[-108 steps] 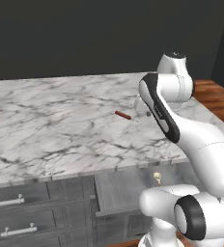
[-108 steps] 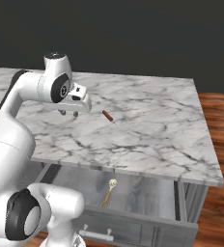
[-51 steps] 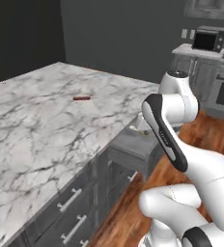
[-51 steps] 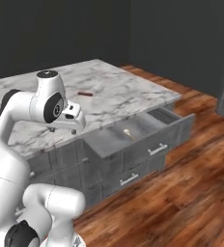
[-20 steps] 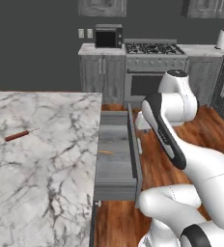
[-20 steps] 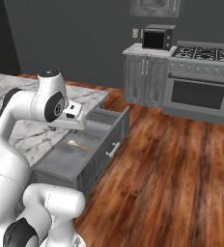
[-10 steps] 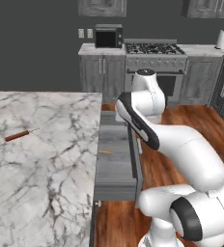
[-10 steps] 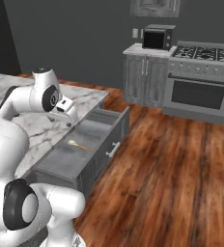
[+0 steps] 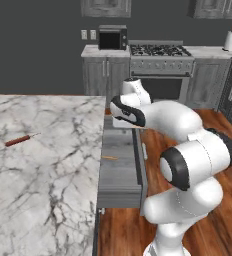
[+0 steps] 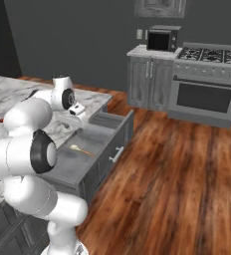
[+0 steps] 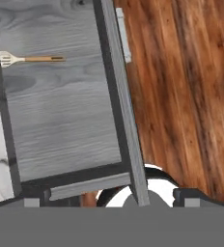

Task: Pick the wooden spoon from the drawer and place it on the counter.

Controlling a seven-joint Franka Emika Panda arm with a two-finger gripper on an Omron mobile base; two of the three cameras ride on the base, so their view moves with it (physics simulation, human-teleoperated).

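You've got the gripper above the far end of the open drawer, jaws wide, holding nothing; the wooden spoon lies flat on the drawer floor, near the side under the counter, well apart from the fingers.

Risks, as I judge them: spoon is thin and flat on the floor, so a shallow descent closes on air and a deep one jams fingertips into the wood; it sits close to the counter overhang, so the hand could clip the marble edge or the drawer wall; grabbing near one end could let it pivot or slip.

Orientation: in the hand view its long axis runs across the drawer, bowl toward the counter side, handle toward the front panel; close across the handle, not along it.

Reddish rod on the marble isn't your target.
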